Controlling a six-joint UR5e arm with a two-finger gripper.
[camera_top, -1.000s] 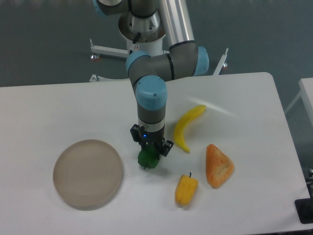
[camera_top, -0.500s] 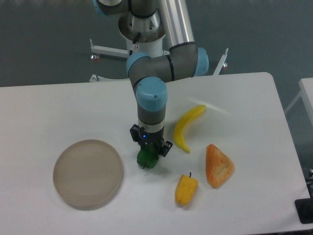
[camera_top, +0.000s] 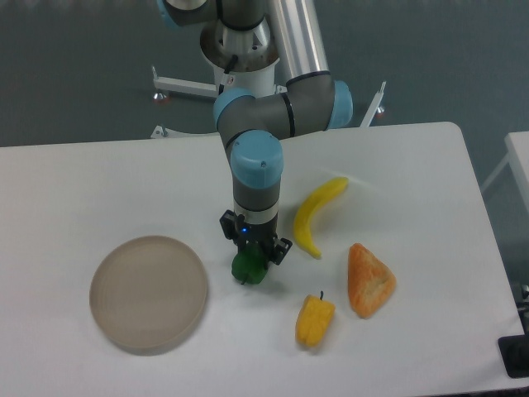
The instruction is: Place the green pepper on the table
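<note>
The green pepper [camera_top: 248,269] is small, glossy and dark green. It sits low at the white table [camera_top: 99,182], just right of the round plate. My gripper [camera_top: 253,258] points straight down over it, its fingers closed around the pepper's top. Whether the pepper rests on the table or hangs just above it I cannot tell.
A round beige-grey plate [camera_top: 149,292] lies at the left front. A yellow banana [camera_top: 316,214] lies right of the arm. A yellow pepper [camera_top: 314,321] and an orange wedge-shaped piece [camera_top: 369,279] lie at the right front.
The gripper and the green pepper have shifted very slightly; otherwise nothing has moved.
</note>
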